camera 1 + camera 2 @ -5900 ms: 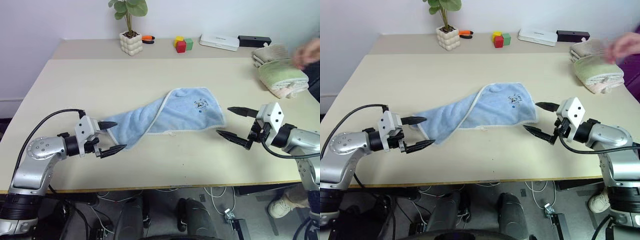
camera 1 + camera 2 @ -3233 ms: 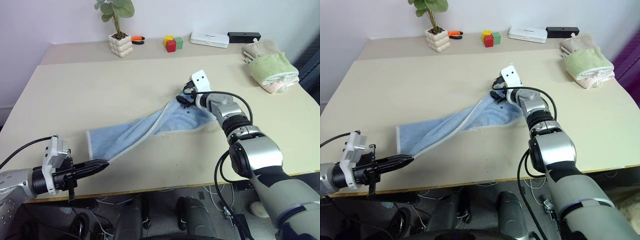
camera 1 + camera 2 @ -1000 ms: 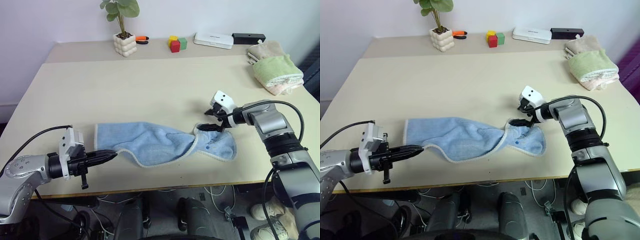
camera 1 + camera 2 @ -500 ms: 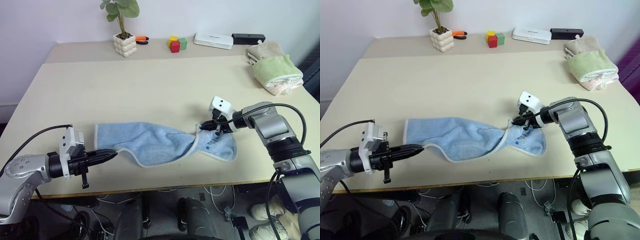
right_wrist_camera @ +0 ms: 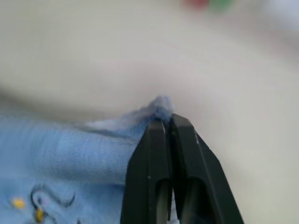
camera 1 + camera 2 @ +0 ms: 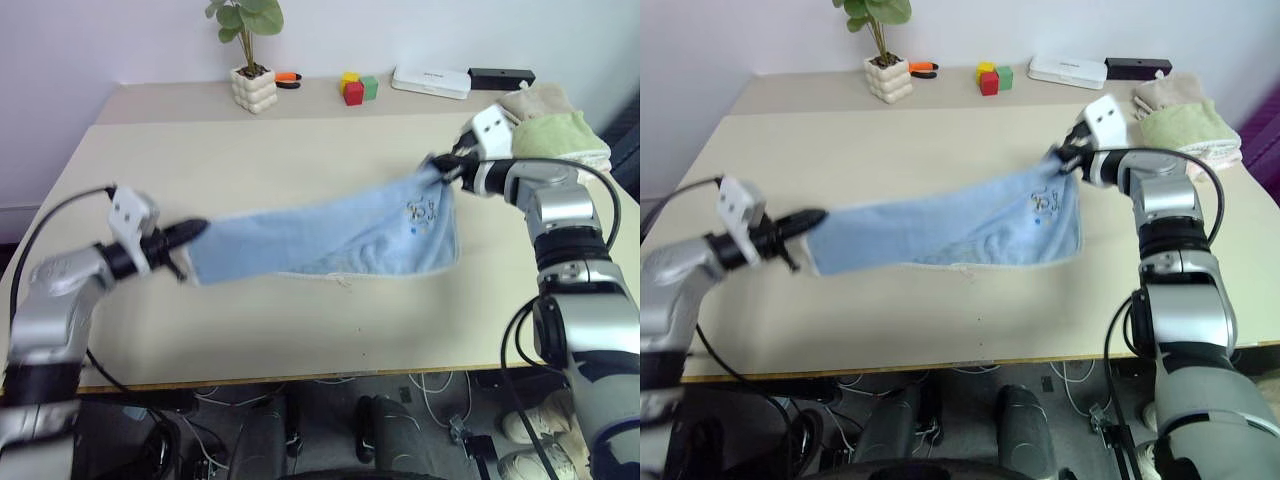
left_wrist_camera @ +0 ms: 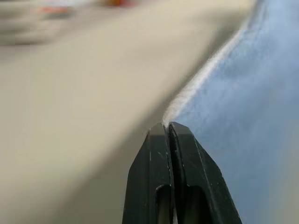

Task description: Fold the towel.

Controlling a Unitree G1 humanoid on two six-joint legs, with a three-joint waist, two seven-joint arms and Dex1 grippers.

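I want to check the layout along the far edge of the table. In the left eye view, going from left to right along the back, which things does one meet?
Potted plant → orange-handled tool → coloured blocks → white flat box → black box → stack of folded towels, which sits a little nearer than the rest.

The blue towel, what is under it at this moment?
The towel hangs stretched between the left claw and right claw. Its lower edge trails on the beige table; the tabletop behind the cloth is hidden.
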